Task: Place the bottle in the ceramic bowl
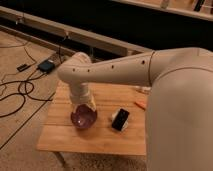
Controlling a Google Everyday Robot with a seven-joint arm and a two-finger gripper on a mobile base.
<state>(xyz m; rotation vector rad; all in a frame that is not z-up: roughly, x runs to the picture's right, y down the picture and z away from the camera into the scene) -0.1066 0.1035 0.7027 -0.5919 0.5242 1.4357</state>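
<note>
Cream-coloured and thick, the arm (115,67) comes in from the right, runs leftward above the wooden surface (100,141), bends at a rounded elbow and drops almost straight down. Its wrist points downward, and the hand (84,109) sits directly over the ceramic bowl (89,122), well above the rim. From this angle I cannot tell whether the hand is open or closed on anything, because its lower end merges with the dark inside of the bowl.

The bowl is glossy purple-maroon and stands on the left half of the surface, nearer the front edge than the back. The bottle cannot be made out as a separate thing, so I cannot tell whether it is under the hand, in the bowl or elsewhere.

The count is one arm, one hand and one bowl. One flat black device (120,119) lies tilted just to the right of the bowl, apart from it. One small orange item (141,104) lies further right, beside the robot's body. One pale item (142,90) at the back edge is too indistinct to name. On the floor to the left are one blue box (46,65) and several dark cables (20,90).
</note>
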